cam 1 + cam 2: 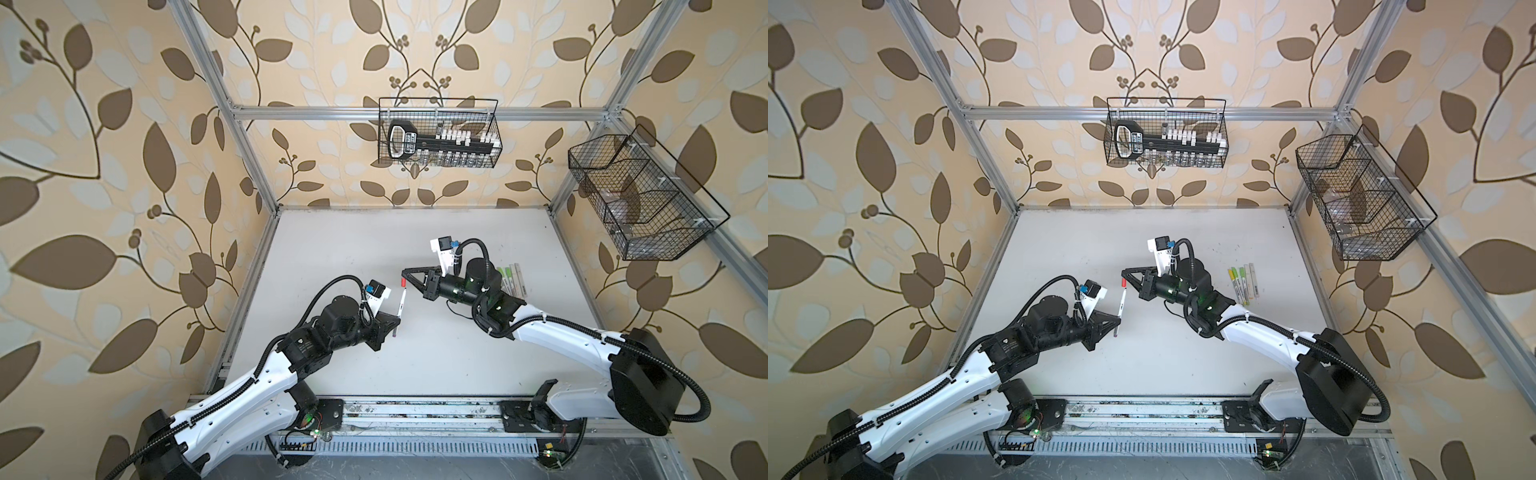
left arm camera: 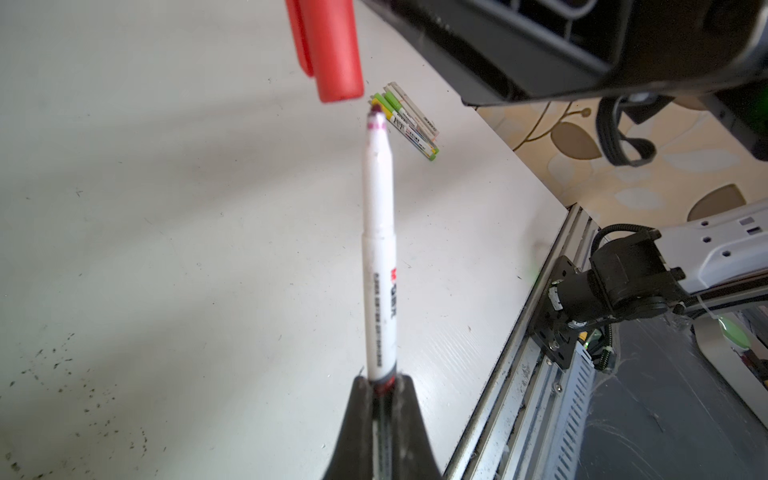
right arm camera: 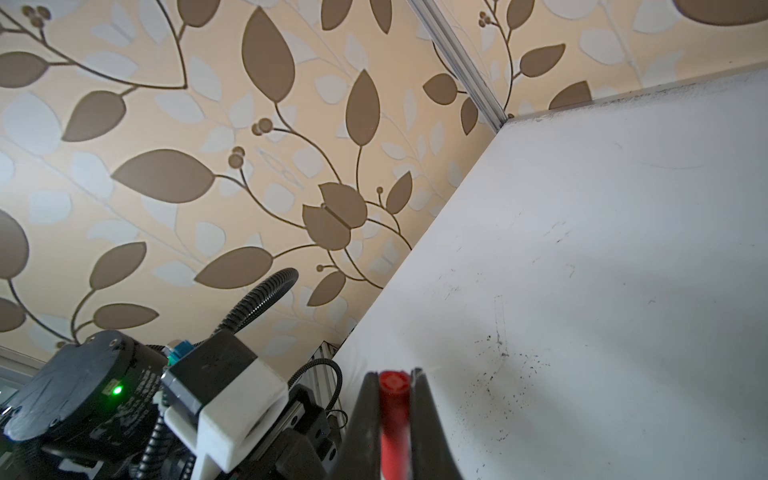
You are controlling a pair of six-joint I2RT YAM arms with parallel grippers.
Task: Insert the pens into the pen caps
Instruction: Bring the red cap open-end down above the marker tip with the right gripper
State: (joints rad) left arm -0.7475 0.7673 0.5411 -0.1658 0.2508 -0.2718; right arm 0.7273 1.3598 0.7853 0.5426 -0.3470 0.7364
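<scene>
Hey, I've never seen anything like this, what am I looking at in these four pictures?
Two robot arms stand at the front edge of a white table, each ending in a two-fingered gripper. Two pictures look down on everything from above, nearly alike. The other two come from small cameras on the arms' wrists, looking out past each gripper. The left gripper is shut on a white pen, tip uncovered. The right gripper is shut on a red cap, held just off the pen's tip. More pens lie side by side on the table's right side.
</scene>
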